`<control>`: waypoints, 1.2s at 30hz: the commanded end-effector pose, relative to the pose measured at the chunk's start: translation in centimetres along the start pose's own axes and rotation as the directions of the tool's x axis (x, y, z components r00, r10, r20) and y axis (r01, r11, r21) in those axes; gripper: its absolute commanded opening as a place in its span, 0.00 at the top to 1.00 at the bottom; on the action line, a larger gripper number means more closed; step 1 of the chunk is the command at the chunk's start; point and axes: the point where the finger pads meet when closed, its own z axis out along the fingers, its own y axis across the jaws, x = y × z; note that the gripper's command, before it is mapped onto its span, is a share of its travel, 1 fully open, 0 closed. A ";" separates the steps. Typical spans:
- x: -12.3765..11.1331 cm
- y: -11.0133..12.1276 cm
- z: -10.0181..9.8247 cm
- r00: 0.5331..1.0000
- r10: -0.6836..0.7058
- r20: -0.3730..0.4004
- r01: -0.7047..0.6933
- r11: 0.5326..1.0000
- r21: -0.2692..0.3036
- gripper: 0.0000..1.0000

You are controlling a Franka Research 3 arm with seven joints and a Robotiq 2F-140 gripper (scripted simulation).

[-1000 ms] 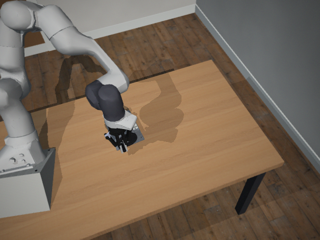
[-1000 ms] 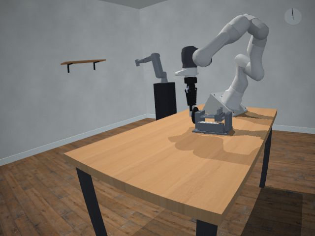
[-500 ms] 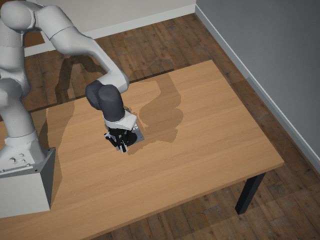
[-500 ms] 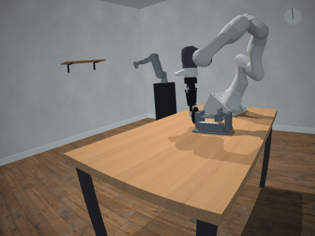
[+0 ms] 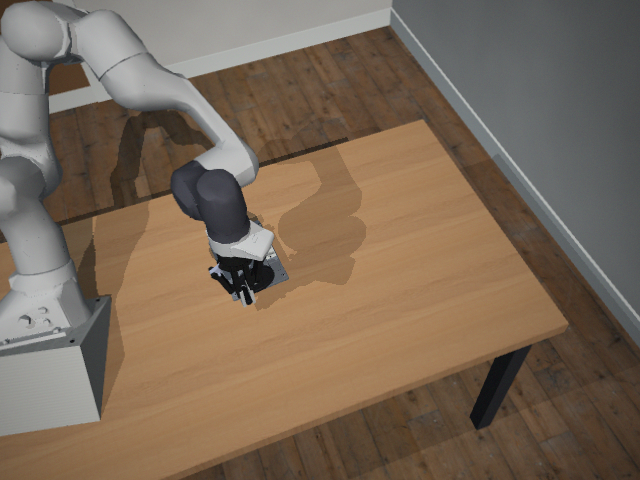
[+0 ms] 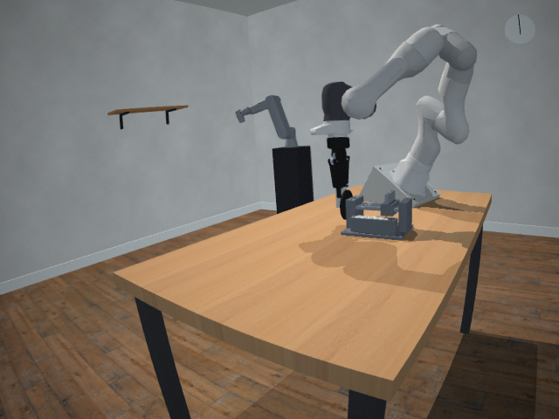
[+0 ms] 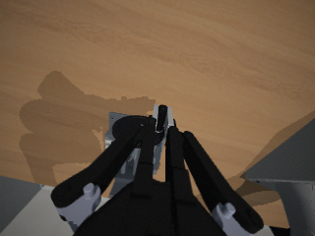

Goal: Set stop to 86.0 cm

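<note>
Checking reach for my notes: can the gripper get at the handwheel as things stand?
Yes, it seems so: the gripper is already shut on the handwheel's crank handle, with nothing in between.

Wooden table [image 5: 413,289] on dark legs, standing on plank floor [image 5: 320,87]. In the top view, a grey stop fixture [image 6: 376,221] sits left of centre on it; the arm's grey pedestal [image 5: 98,330] rests at 9 o'clock, near the edge.

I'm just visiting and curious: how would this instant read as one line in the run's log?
arm: over gray fixture on table | gripper: shut on handwheel | release: not yet done | stop position: unreadable
</note>
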 end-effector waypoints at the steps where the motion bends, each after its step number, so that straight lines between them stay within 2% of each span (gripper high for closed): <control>1: 0.0 0.0 0.2 1.000 -0.002 -0.001 0.002 1.000 0.000 0.96; 21: 0.0 0.0 0.2 1.000 -0.002 -0.001 0.002 1.000 0.000 0.96; 22: 0.0 0.0 0.2 1.000 -0.002 -0.001 0.002 1.000 0.000 0.67; 36: 0.0 0.0 0.2 1.000 -0.002 -0.001 0.002 1.000 0.000 0.67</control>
